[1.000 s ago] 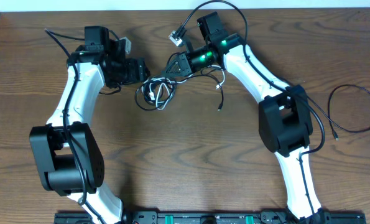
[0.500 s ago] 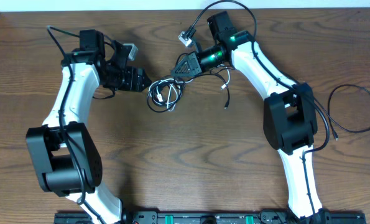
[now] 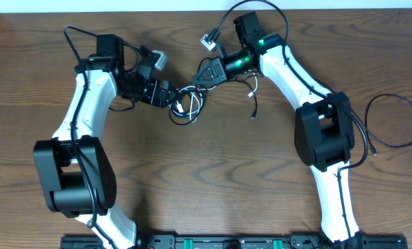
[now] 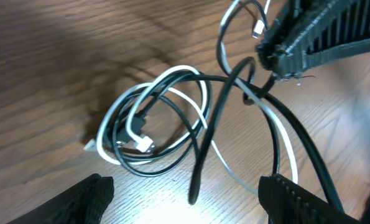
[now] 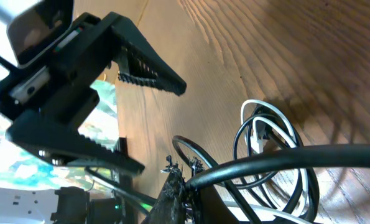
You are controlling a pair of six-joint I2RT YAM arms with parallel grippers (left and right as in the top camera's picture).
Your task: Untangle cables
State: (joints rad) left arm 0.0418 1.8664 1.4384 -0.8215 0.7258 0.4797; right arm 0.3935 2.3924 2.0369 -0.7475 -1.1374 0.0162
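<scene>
i hold my right fingers (image 3: 201, 74) clamped on what looks like 1 black cable (image 4: 214, 124), raised with the tangle (image 3: 186, 105) hanging above the tabletop (image 3: 212, 159); my left fingers (image 3: 165, 95) sit apart beside it, ready to pin.

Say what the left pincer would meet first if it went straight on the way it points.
Probably the black cable hanging from the shut right pincer, which lines up with the gap of the open left pincer. The white cable loop lies just behind it. Depth is hard to judge.
</scene>
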